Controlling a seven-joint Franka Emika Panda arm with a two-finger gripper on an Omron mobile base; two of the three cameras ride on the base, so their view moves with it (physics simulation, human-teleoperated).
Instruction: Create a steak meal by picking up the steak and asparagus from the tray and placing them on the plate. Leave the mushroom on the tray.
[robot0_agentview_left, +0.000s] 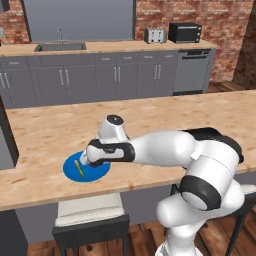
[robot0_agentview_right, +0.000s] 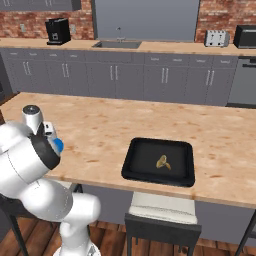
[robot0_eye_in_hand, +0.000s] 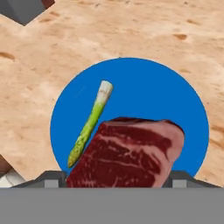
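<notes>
The gripper hangs low over the plate, its jaws spread wide with the steak between them. The finger tips are hidden behind the meat in the hand view, so actual contact cannot be confirmed; the steak appears held or just resting between them, over the plate's near half. The slab is marbled dark red and tilted, with one corner raised.

The asparagus lies flat on the plate beside the steak. In the hand view its long axis runs diagonally, the pale cut end toward the plate's middle and the green tip toward the rim. In the left base view it lies on the plate's left portion, just left of the gripper.

The arm reaches out leftward from the base, forearm near level, wrist bent down over the plate.

The plate sits near the front edge of the counter. The tray sits well to the right along the same front edge, with the mushroom near its centre.
</notes>
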